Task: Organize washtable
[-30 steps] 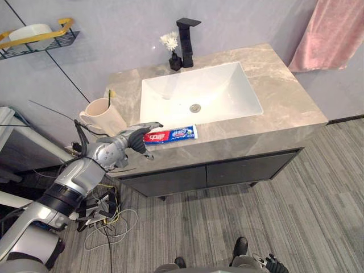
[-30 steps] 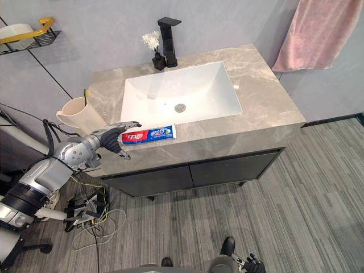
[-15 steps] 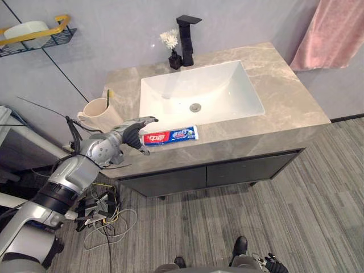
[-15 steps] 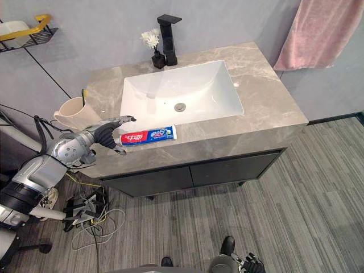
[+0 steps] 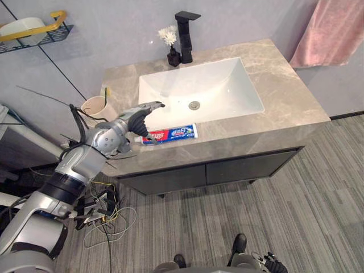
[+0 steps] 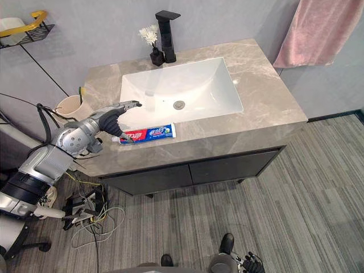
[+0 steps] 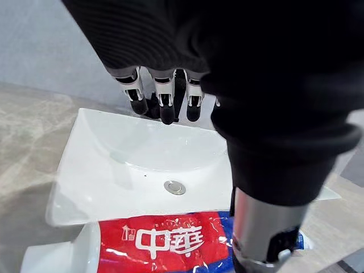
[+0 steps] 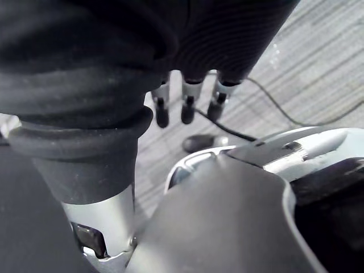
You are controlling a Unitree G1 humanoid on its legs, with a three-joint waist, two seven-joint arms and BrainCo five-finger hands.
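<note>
**Left eye view.** The red-and-blue toothpaste tube (image 5: 170, 134) lies flat on the grey-brown marble countertop (image 5: 284, 91). It sits on the front strip between the white rectangular basin (image 5: 227, 85) and the counter edge. The left hand (image 5: 132, 121) hovers over the tube's red end. A beige cup (image 5: 94, 106) stands just beside the arm.

Risk: if the hand closes off-centre, it could push the tube over the front edge or into the basin. A sideways sweep of the arm could tip the cup.

**Left wrist view.** The fingers (image 7: 166, 108) are extended and well apart from the thumb (image 7: 259, 239), which sits over the tube. The hand is spread wide and grips nothing. Whether the thumb touches the tube cannot be confirmed.

**Right wrist view.** The right hand (image 8: 186, 105) hangs above the grey striped floor (image 8: 296, 68). Its fingers are relaxed and it is empty.
</note>
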